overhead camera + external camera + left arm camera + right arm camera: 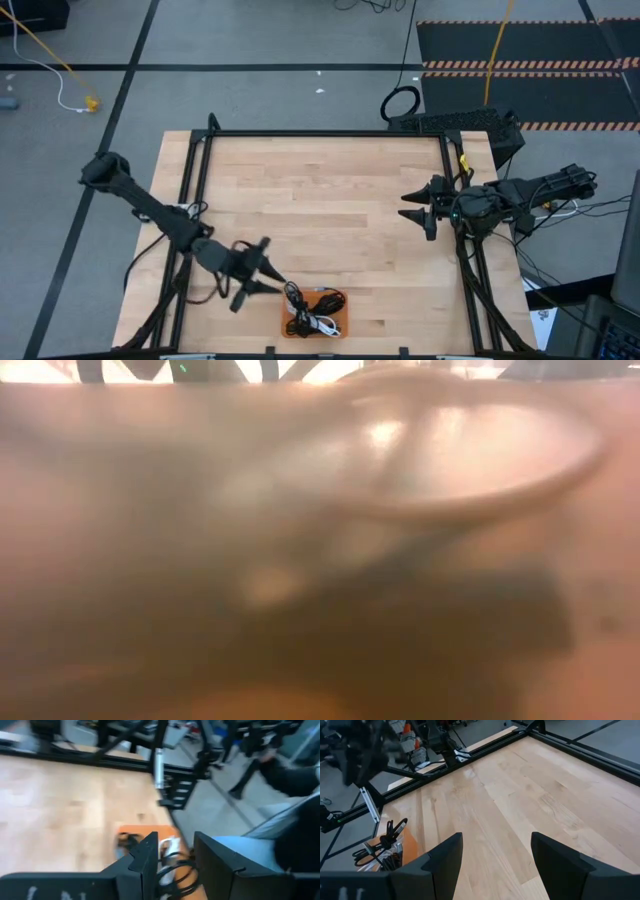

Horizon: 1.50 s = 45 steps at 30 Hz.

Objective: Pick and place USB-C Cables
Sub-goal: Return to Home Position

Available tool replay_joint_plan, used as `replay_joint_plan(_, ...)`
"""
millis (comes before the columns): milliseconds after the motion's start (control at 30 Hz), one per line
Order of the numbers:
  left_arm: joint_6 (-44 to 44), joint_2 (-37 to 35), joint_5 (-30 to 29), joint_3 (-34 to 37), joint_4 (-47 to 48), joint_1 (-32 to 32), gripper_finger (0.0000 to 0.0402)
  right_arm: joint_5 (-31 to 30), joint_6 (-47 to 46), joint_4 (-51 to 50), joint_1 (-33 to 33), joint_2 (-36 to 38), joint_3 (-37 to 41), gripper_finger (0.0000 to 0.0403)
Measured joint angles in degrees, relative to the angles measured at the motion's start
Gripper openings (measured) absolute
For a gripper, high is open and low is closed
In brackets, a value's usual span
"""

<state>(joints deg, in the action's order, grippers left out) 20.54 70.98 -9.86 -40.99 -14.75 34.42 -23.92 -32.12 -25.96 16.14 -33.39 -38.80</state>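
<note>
An orange tray (333,298) lies at the table's near edge, with small cable bundles heaped in it: black coils (297,298) and a white one (326,325). My left gripper (272,268) hovers open just left of the tray, its fingers pointing toward it. In the left wrist view the left gripper (175,852) frames black loops (178,873) and the white cable (169,845) over the tray (140,831). My right gripper (410,212) waits open near the table's right side, and the right wrist view shows the right gripper (495,855) over bare wood, with the cables (382,845) far off. My left gripper is open, with the black loops (178,873) showing between its two fingers. Neither finger touches a cable, since the fingers are well above the heap.
Black frame rails (320,133) border the table. Bare wood (320,200) spans the middle between the arms. A large black cable ring (400,103) and a yellow cord (497,50) lie on the floor beyond the far edge. The low view shows only a blur.
</note>
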Motion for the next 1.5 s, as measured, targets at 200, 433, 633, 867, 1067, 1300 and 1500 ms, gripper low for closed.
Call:
replay_joint_plan(200,-2.1,-10.7,-9.7,0.0,16.6,0.6,0.0127,0.0,0.0,0.5,0.0,0.0,0.0,0.0226)
replay_joint_plan(433,0.8,-19.4,-24.4,0.0,34.1,0.5,0.0127,0.0,0.0,1.4,0.0,0.0,0.0,0.0226)
replay_joint_plan(633,6.5,-25.6,-32.2,0.6,45.0,0.5,0.0127,0.0,0.0,1.4,0.0,0.0,0.0,0.0226)
replay_joint_plan(867,13.6,-33.6,-35.6,10.2,45.8,0.5,0.0127,0.0,0.0,1.4,0.0,0.0,0.0,0.0226)
replay_joint_plan(1067,18.1,-39.3,-35.6,21.5,37.1,0.5,0.0127,0.0,0.0,1.4,0.0,0.0,0.0,0.0226)
replay_joint_plan(1300,14.7,-41.1,-32.4,32.3,18.7,0.5,0.0127,0.0,0.0,1.4,0.0,0.0,0.0,0.0226)
replay_joint_plan(1500,-0.5,-41.0,-13.0,39.3,-4.4,0.6,0.0127,0.0,5.9,1.5,0.0,0.0,0.0,0.0226)
